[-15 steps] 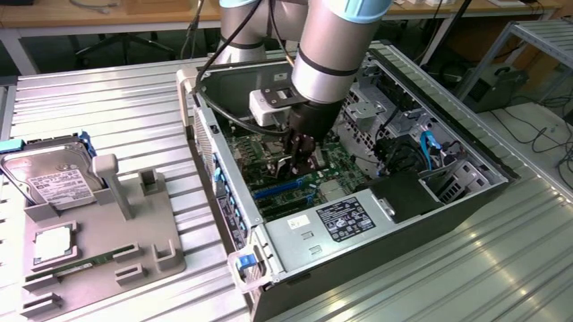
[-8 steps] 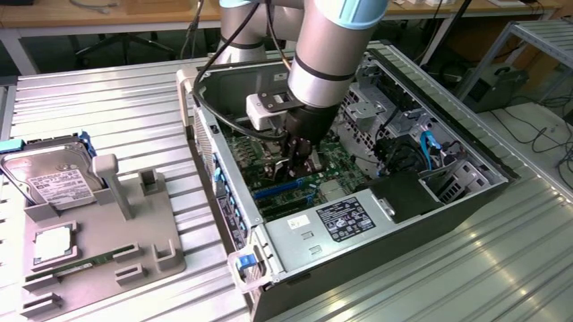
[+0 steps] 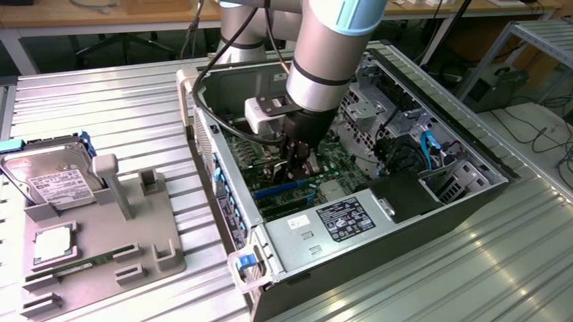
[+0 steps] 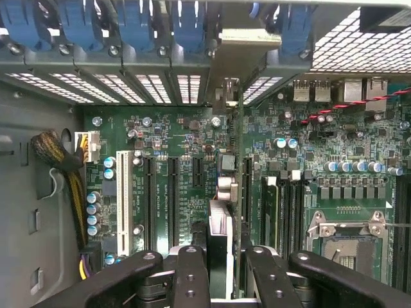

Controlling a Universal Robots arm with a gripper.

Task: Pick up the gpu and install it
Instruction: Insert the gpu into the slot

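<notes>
The pincer (image 3: 300,163) is lowered inside the open computer case (image 3: 465,201), just above the motherboard (image 3: 336,161). Its fingers (image 4: 191,276) are closed on the gpu (image 4: 221,240), which is held on edge between them, seen edge-on in the wrist view, over the expansion slots (image 4: 172,192). Whether the card is seated in a slot cannot be told. On the table (image 3: 125,87), at the exterior view's left, a grey holder (image 3: 107,248) carries a hard drive (image 3: 49,178) and a RAM stick (image 3: 80,263).
</notes>
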